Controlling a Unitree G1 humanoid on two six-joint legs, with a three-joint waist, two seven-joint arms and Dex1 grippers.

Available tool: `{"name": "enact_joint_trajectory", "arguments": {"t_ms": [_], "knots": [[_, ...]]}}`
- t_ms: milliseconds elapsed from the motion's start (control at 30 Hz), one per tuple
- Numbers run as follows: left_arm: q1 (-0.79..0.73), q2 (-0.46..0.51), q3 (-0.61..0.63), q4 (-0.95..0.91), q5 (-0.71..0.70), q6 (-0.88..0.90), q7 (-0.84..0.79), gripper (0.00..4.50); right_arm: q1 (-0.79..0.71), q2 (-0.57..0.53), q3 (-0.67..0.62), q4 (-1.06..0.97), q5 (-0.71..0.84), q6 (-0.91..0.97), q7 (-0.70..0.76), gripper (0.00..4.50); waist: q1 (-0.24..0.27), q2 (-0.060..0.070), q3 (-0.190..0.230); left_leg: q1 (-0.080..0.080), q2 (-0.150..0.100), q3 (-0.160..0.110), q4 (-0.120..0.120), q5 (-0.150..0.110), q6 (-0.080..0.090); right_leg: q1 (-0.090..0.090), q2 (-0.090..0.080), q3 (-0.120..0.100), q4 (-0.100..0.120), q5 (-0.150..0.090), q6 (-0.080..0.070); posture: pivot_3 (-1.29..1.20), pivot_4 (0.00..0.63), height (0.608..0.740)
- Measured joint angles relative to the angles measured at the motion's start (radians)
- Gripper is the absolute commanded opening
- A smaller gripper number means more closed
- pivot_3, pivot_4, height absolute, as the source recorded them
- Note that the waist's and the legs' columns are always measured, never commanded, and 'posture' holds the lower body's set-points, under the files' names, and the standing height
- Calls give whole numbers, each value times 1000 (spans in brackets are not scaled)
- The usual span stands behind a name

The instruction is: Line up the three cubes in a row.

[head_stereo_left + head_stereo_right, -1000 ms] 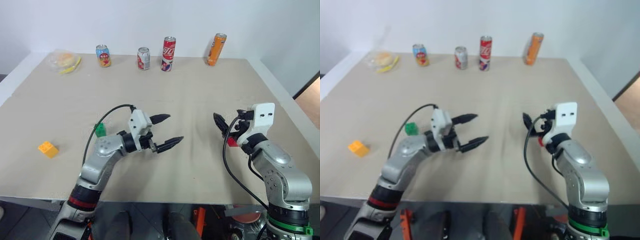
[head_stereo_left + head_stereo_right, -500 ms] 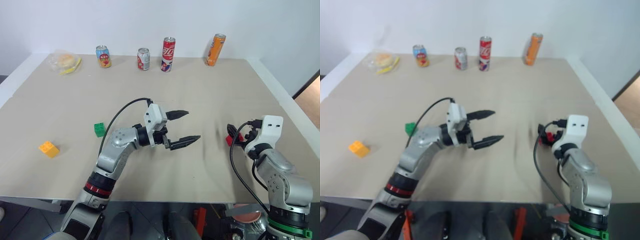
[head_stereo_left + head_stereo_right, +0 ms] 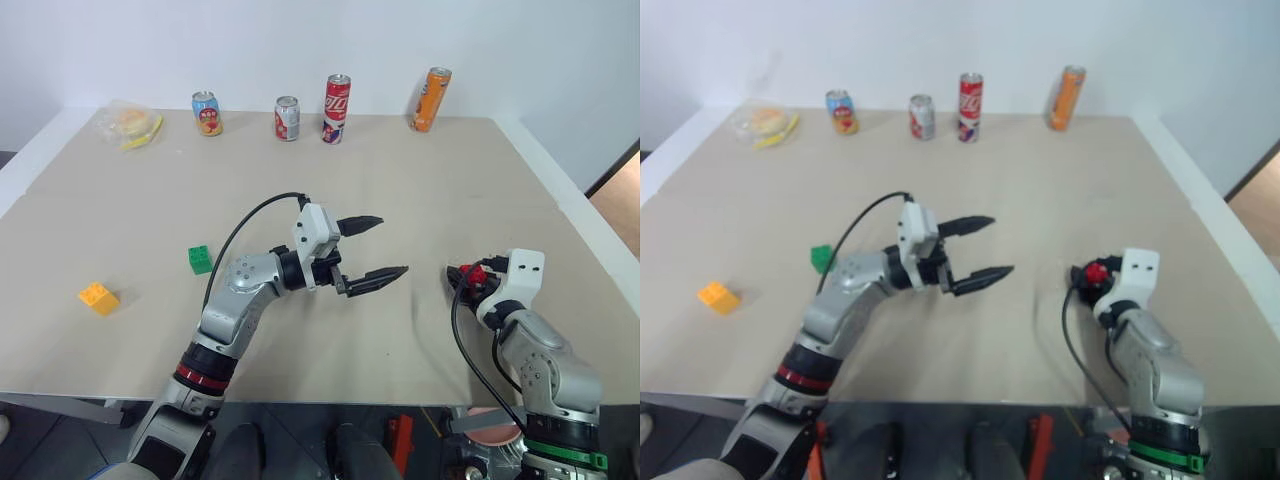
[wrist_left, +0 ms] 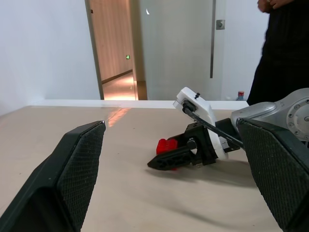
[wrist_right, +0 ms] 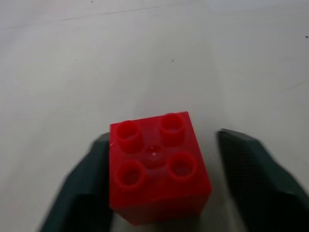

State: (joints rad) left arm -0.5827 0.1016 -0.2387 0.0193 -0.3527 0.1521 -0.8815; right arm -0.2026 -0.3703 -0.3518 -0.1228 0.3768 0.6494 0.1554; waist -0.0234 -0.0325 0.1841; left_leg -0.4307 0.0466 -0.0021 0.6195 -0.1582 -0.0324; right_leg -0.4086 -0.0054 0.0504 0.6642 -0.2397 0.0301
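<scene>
Risk lay at the right gripper [image 5: 159,193]: its fingers straddled the red cube [image 5: 157,164] near the table's [image 3: 420,180] right edge, one touching, one apart, so closing could skew it. Left gripper [image 3: 375,247] gaped empty.

Wide bare table [image 3: 450,190] mid-span; 4 cans [image 3: 338,108] line far edge; left gripper [image 3: 372,247] hovers centre.
</scene>
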Motion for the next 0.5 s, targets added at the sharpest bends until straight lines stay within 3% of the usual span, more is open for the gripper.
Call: {"name": "enact_joint_trajectory", "arguments": {"t_ms": [67, 233, 333, 500], "knots": [[0, 2, 1, 0, 0, 0, 2, 4500, -3, 0, 0, 6, -2, -10, 9, 1293, 0, 0, 0, 0, 0, 0, 0, 0, 0, 0, 0, 0, 0, 0, 0, 0, 150, 740], [4, 34, 5, -6, 0, 2, 0, 4500, -27, -30, 30, 28, -6, -69, 103, 1308, -3, 1, 0, 0, 0, 1, 0, 0, 0, 0, 1, 2, 0, 0, 0, 0, 150, 740], [36, 87, 13, -40, -2, 5, -17, 4500, -66, -80, 81, 12, 39, -109, 268, 1308, -12, 1, 1, 1, 1, 1, -1, 0, 0, 0, 2, 4, 0, 0, 0, 0, 150, 740], [130, 242, 49, -95, -24, 10, -99, 4500, -115, -209, 275, -65, 127, -138, 675, 1308, -24, 1, 1, 1, 2, 0, -2, -2, 3, -1, 4, 3, 0, -1, 1, 0, 150, 740]]}}
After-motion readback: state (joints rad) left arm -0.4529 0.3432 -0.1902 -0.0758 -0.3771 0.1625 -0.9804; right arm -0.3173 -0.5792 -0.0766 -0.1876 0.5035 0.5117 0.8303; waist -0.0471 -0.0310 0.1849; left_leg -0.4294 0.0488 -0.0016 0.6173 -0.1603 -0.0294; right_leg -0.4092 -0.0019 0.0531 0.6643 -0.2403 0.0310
